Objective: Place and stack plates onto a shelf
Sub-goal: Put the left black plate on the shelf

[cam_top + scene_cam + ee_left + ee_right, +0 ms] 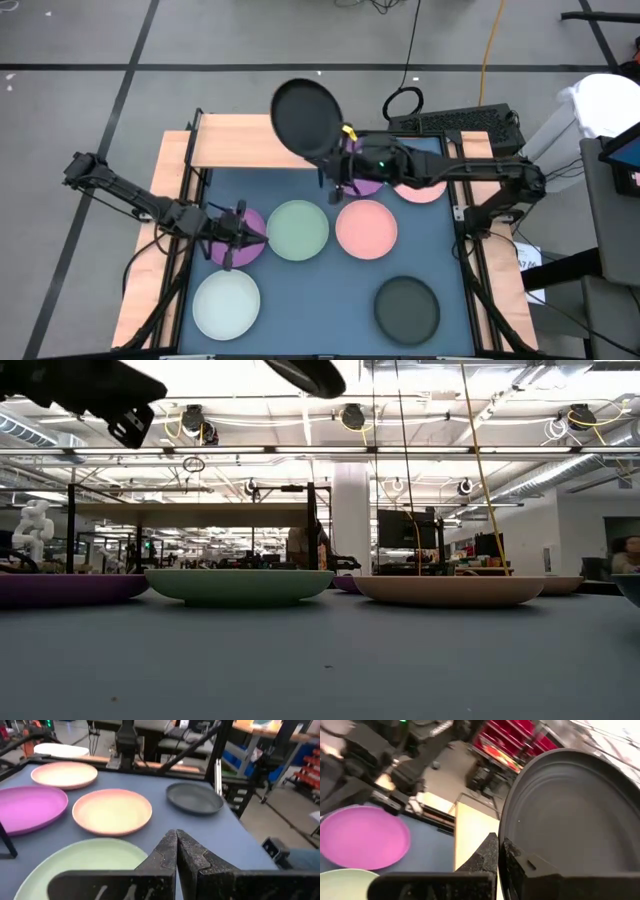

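Observation:
My right gripper [497, 851] is shut on a black plate [305, 115], which it holds up above the light-wood shelf [235, 142] at the table's far left. The low view shows that plate at the picture's top [310, 372]. My left gripper [176, 851] is shut and empty, hovering over a purple plate [245, 245] beside the pale green plate [297, 229]. Flat on the table lie a pink plate [366, 228], a second pink plate [420, 190], a second purple plate [362, 182] under the right arm, a whitish plate [227, 303] and another black plate [406, 307]. My right gripper pinches the black plate's rim [512, 851] on the side nearest the wrist, one finger on the plate's upper face and one beneath. The fingers reach it from the table's right. The plate is lifted clear and tilted, extending away from the fingers over the shelf.
Wooden side rails [140, 285] and black frame bars run along the table's left and right edges. A keyboard [460, 122] and cables sit beyond the far right corner. The shelf's board shows bare wood left of the held plate.

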### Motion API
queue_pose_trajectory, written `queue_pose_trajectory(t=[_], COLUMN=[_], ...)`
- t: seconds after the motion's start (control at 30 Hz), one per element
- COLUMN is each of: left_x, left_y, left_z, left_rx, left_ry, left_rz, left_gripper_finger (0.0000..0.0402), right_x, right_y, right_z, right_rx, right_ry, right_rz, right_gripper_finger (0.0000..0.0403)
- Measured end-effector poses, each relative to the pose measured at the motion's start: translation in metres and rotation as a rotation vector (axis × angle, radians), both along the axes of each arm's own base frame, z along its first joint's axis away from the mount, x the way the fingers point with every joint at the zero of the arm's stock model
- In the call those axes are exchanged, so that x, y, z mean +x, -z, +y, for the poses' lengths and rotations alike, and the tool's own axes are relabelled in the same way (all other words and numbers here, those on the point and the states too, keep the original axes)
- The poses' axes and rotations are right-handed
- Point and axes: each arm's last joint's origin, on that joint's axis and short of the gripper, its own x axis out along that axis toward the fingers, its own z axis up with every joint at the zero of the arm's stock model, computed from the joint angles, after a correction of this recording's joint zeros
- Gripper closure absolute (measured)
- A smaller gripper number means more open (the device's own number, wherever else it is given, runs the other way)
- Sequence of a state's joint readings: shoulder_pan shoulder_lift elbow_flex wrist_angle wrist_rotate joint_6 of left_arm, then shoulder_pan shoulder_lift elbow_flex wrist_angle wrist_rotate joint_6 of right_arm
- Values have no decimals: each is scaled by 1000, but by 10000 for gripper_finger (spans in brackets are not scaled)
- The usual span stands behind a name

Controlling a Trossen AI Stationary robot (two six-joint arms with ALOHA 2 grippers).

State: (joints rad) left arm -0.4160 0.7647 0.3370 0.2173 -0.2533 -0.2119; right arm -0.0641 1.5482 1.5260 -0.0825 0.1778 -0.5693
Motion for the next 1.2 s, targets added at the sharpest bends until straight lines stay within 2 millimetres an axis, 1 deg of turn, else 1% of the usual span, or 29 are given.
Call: queue_pose_trajectory(t=[0.27, 0.43, 0.73, 0.9, 1.2], left_x=[0, 0, 0, 0, 0], left_y=[2, 2, 1, 1, 1], left_z=[0, 0, 0, 0, 0], left_rx=[80, 158, 161, 158, 148], left_ry=[16, 33, 34, 33, 31], left_rz=[5, -7, -11, -10, -8], left_gripper_finger=[400, 400, 400, 400, 400], right_x=[21, 37, 63, 75, 90], right_y=[4, 10, 47, 71, 98], right_z=[-24, -31, -36, -40, -62], right_rx=[11, 24, 32, 22, 19], right_ry=[37, -2, -1, -20, 19], right_rz=[5, 15, 110, 174, 187], right_gripper_finger=[403, 403, 403, 403, 403])
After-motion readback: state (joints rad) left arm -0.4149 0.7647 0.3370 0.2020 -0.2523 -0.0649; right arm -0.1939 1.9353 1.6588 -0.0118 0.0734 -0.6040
